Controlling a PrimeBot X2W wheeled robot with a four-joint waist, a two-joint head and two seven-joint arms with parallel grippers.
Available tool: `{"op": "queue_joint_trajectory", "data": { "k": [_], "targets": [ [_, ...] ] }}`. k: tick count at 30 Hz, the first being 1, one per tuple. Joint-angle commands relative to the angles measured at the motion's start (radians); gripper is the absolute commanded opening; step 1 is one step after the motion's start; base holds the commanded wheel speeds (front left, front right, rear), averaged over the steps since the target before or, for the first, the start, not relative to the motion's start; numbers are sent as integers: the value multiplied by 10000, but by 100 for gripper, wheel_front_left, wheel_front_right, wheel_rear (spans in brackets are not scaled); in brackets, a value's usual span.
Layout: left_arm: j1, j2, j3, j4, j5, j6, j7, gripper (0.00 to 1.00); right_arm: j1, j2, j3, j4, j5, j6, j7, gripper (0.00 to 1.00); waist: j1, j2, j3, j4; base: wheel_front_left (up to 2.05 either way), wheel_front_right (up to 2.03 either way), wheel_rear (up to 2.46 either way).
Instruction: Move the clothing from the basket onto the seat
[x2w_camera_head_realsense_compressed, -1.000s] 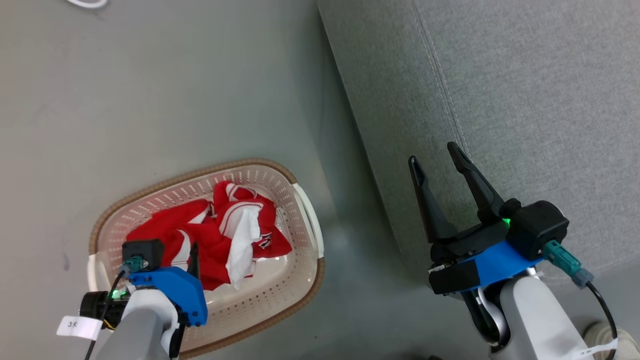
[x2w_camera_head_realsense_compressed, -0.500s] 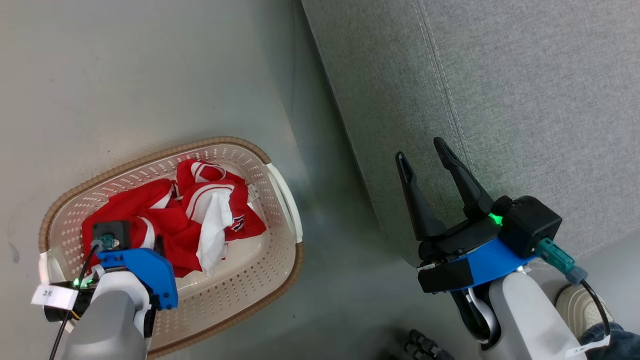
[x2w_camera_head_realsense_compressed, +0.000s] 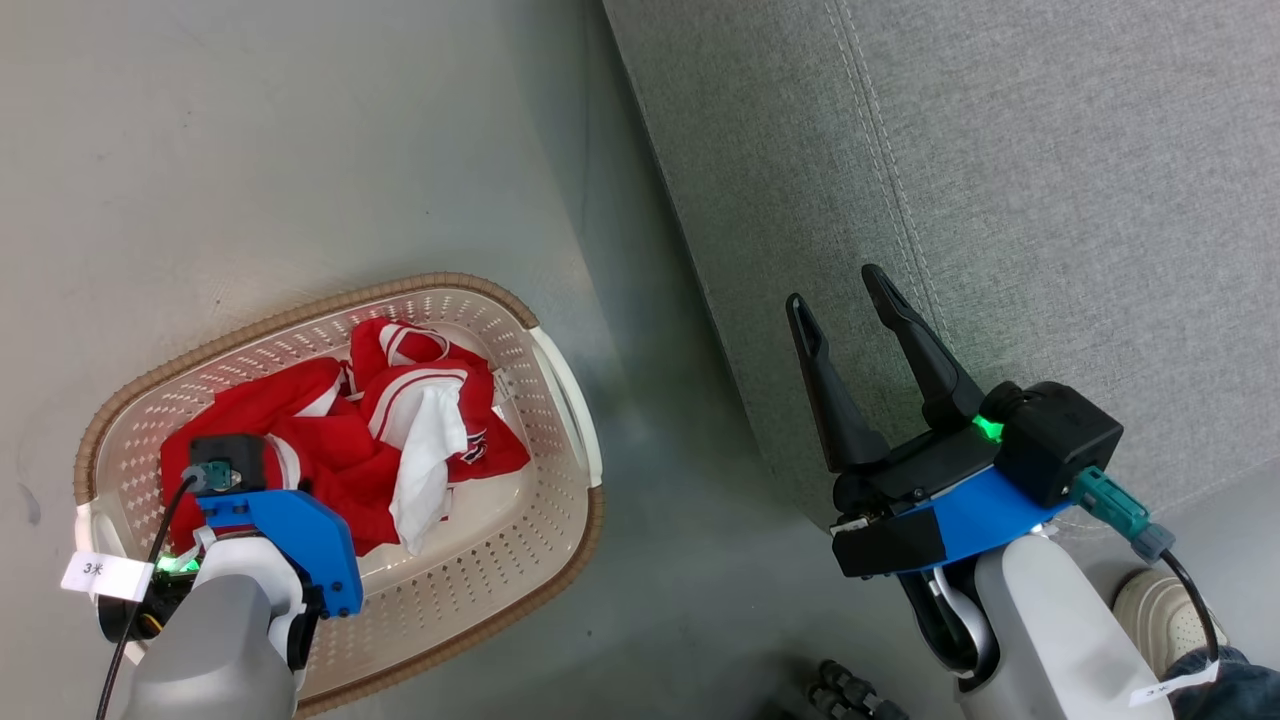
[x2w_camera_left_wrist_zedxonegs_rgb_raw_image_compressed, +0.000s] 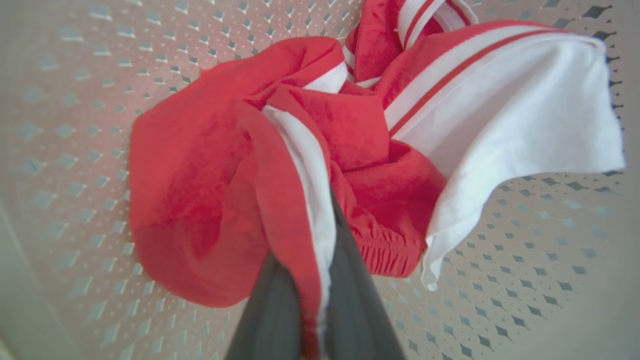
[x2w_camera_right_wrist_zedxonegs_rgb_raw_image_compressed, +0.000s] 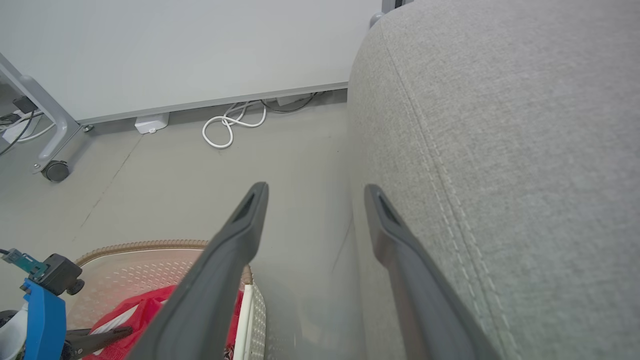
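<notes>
The cream basket (x2w_camera_head_realsense_compressed: 560, 545) with its brown rim stands on the floor at the lower left, and the red-and-white clothing (x2w_camera_head_realsense_compressed: 400, 440) lies crumpled inside it. My left arm's blue wrist mount (x2w_camera_head_realsense_compressed: 300, 540) hangs over the near end of the pile. In the left wrist view my left gripper (x2w_camera_left_wrist_zedxonegs_rgb_raw_image_compressed: 307, 235) is shut on a red fold with a white stripe of the clothing (x2w_camera_left_wrist_zedxonegs_rgb_raw_image_compressed: 200, 175), above the perforated basket (x2w_camera_left_wrist_zedxonegs_rgb_raw_image_compressed: 75, 100) floor. My right gripper (x2w_camera_head_realsense_compressed: 835, 288) is open and holds nothing, over the front edge of the grey seat (x2w_camera_head_realsense_compressed: 1000, 150). It also shows as the right gripper (x2w_camera_right_wrist_zedxonegs_rgb_raw_image_compressed: 316, 189) beside the seat (x2w_camera_right_wrist_zedxonegs_rgb_raw_image_compressed: 500, 150).
A person's pale shoe (x2w_camera_head_realsense_compressed: 1160, 610) and jeans cuff are at the lower right by my right arm. A dark wheeled part (x2w_camera_head_realsense_compressed: 850, 690) sits at the bottom edge. Farther off lie a white cable (x2w_camera_right_wrist_zedxonegs_rgb_raw_image_compressed: 230, 125) and a caster (x2w_camera_right_wrist_zedxonegs_rgb_raw_image_compressed: 55, 171) by the wall. Grey floor separates basket and seat.
The head camera has shifted, so the basket now sits further left and higher in view. My left gripper stays down in the clothing. The right gripper has lowered slightly, still open.
</notes>
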Motion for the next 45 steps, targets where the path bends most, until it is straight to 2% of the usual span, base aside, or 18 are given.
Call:
{"op": "queue_joint_trajectory", "data": {
  "k": [1, 17, 24, 36, 45],
  "targets": [
    [-133, 8, -59, 10, -42, -69, -50, 0, -111, -25, -40, -32, 14, 1, -54, 100, -1, 0, -23, 20, 0, 0, 0],
    [-77, -1, -153, 75, -408, -440, -248, 0, -96, -25, -15, -36, -25, 3, -55, 100, -1, 0, -240, 157, 0, 0, 0],
    [-119, -293, -125, 94, -639, -514, -277, 0, -89, -25, -94, 115, -92, 1, -56, 100, -1, 0, -581, 419, 0, 0, 0],
    [219, -940, -820, -112, -723, -688, -1048, 0, 76, -25, -241, 630, -428, 3, -47, 100, -1, 0, -2347, 1479, 0, 0, 0],
    [1015, -1270, -1827, -987, -1592, -699, -1375, 0, 759, -29, -444, 1089, -740, 3, 263, 100, -1, 0, -4395, 2438, 0, 0, 0]
  ]
}}
